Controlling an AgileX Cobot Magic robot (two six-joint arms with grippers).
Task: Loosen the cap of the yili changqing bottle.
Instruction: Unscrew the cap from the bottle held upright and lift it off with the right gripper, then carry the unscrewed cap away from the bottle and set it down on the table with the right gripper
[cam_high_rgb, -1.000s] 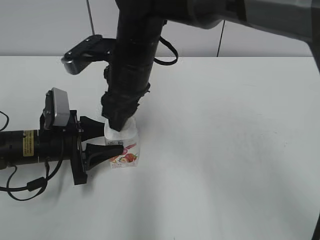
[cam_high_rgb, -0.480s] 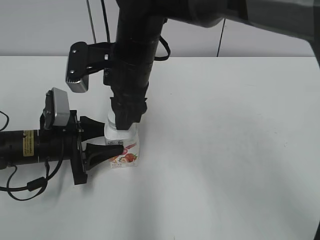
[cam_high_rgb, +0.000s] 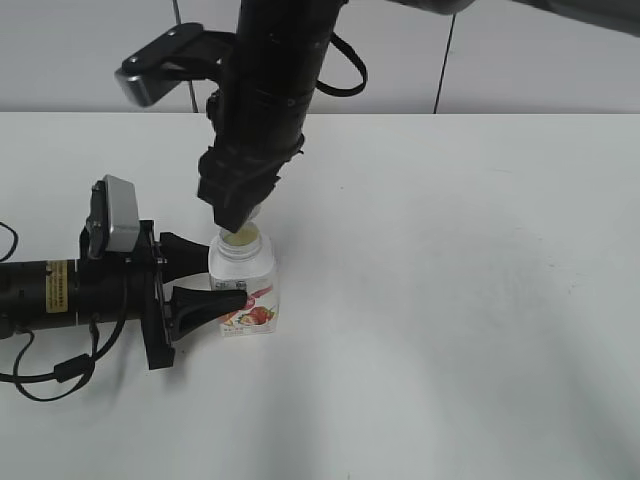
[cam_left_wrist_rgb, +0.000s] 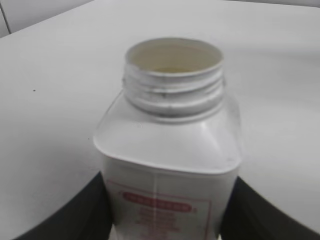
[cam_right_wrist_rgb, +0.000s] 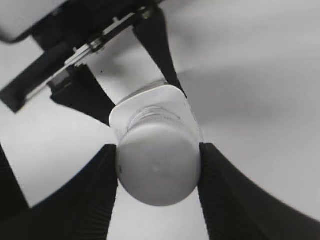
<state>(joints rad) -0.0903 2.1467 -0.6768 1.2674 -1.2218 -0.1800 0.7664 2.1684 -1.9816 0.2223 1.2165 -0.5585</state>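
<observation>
The yili changqing bottle (cam_high_rgb: 245, 290) stands upright on the white table, its neck open; the left wrist view shows its threaded neck (cam_left_wrist_rgb: 172, 80) with no cap on it. My left gripper (cam_high_rgb: 200, 285) is shut on the bottle's body from the left, its fingers on both sides (cam_left_wrist_rgb: 167, 210). My right gripper (cam_high_rgb: 235, 215) hangs just above the neck and is shut on the cap (cam_right_wrist_rgb: 157, 167), held clear of the bottle (cam_right_wrist_rgb: 150, 112) below it. In the exterior view the cap is hidden inside the jaws.
The white table (cam_high_rgb: 450, 280) stretches to the right and front of the bottle. A pale wall runs behind the table's far edge (cam_high_rgb: 500, 112). A cable (cam_high_rgb: 60, 375) trails from the left arm at the front left.
My right gripper has twisted and lifted off the bottle with the cap in it. The bottle's neck now stands open. The left gripper and bottle have not moved.
</observation>
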